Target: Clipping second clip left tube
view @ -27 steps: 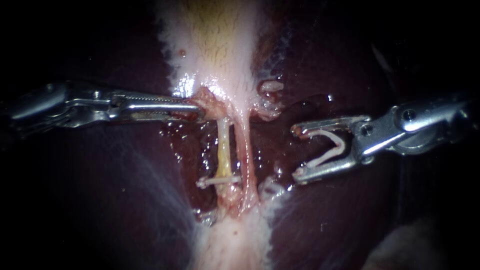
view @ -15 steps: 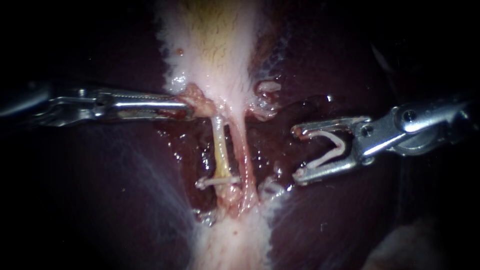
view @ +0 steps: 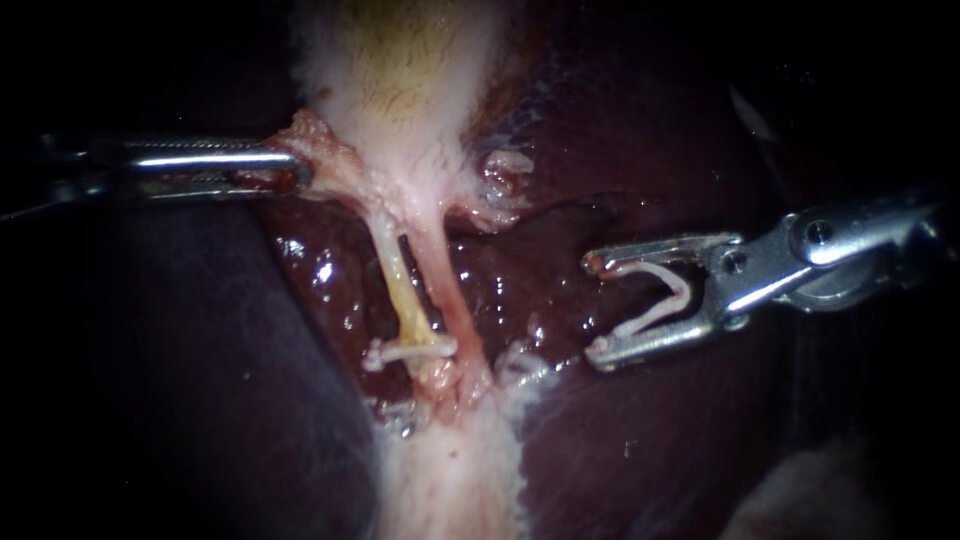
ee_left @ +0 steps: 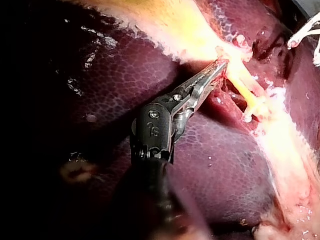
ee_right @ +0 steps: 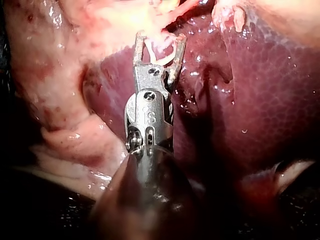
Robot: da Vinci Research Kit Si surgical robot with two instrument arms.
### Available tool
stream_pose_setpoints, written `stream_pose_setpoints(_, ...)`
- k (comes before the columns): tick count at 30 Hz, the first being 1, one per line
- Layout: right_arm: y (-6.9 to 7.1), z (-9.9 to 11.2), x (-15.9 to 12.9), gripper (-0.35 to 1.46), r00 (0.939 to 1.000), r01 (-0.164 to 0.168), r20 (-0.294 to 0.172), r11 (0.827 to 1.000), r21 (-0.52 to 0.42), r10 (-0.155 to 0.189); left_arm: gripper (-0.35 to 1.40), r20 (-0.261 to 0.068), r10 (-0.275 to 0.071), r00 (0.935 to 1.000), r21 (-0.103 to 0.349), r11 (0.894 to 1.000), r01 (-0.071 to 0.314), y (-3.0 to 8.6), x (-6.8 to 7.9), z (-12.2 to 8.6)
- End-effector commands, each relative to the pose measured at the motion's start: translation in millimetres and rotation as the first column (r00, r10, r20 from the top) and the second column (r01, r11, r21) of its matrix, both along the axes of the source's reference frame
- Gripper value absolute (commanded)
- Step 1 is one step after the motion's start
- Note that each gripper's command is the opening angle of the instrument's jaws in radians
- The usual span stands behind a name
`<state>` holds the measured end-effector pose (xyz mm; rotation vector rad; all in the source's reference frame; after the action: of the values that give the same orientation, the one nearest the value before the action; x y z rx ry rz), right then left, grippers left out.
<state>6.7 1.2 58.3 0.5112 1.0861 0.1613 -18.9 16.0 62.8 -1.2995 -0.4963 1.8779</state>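
Observation:
In the endoscope view my left instrument (view: 292,168) is shut on a flap of tissue at the narrow end of the pale gallbladder (view: 400,90), pulling it leftward. Below it two tubes run down side by side: the yellowish left tube (view: 403,290) and the pink right tube (view: 440,295). A white clip (view: 408,351) sits across the lower left tube. My right instrument (view: 596,306) hangs to the right of the tubes, apart from them, its jaws wide around an open white clip (view: 665,295). The right wrist view shows those jaws (ee_right: 160,37) and their clip (ee_right: 161,57).
Dark wet liver (view: 200,380) lies on both sides of the tubes, with a raw glistening bed (view: 520,280) between the tubes and my right instrument. In the left wrist view my left instrument (ee_left: 220,65) grips tissue just above the clipped tube (ee_left: 242,85).
My left instrument has drawn the gripped tissue to the left and upward, so both tubes now stretch and slant. The right instrument with its clip has stayed in place.

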Motion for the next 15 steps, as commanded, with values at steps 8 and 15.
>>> stream_pose_setpoints(8,-3.1,1.9,4.6,0.50,1.0000,0.002,0.007,0.998,0.058,-0.002,-0.35,-0.002,-0.002,1.0000,-0.003,1.000,0.002,-0.2,-0.3,0.2)
stream_pose_setpoints(15,-3.9,3.5,8.8,0.50,0.9993,-0.027,0.029,0.994,0.110,0.024,-0.35,-0.003,-0.002,1.0000,-0.003,1.000,0.002,-0.2,-0.4,0.2)
